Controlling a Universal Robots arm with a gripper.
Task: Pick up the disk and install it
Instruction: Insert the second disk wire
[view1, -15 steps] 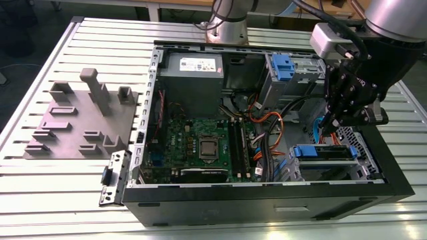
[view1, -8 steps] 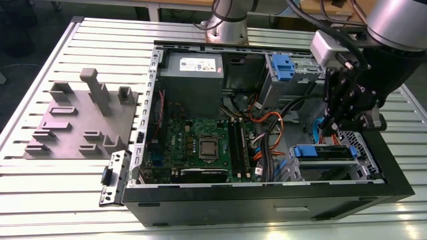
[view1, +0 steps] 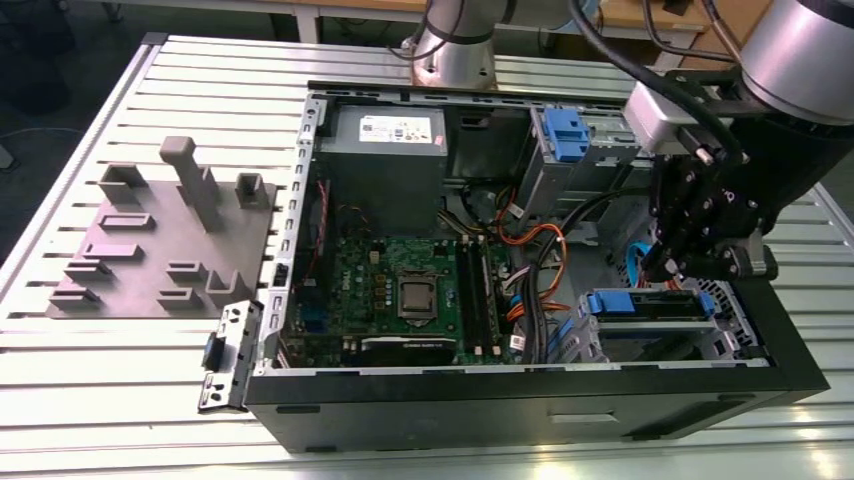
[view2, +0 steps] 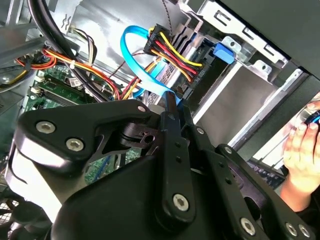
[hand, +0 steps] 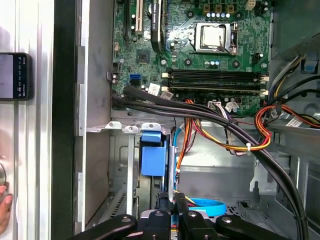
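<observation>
One gripper (view1: 707, 262) hovers near the bay-seated disk (view1: 645, 305), its blue tab facing the motherboard (view1: 414, 290); grip state unclear.

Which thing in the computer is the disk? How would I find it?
Look inside the open black computer case, at the corner nearest the robot's gripper. The disk sits flat in its bay there, grey with a bright blue tab, unlike the big grey power-supply box with no blue.

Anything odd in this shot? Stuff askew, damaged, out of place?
One thing: a person's hand sits just outside the open computer case while the gripper is down inside it among the cables. I see no damage or spill.
</observation>
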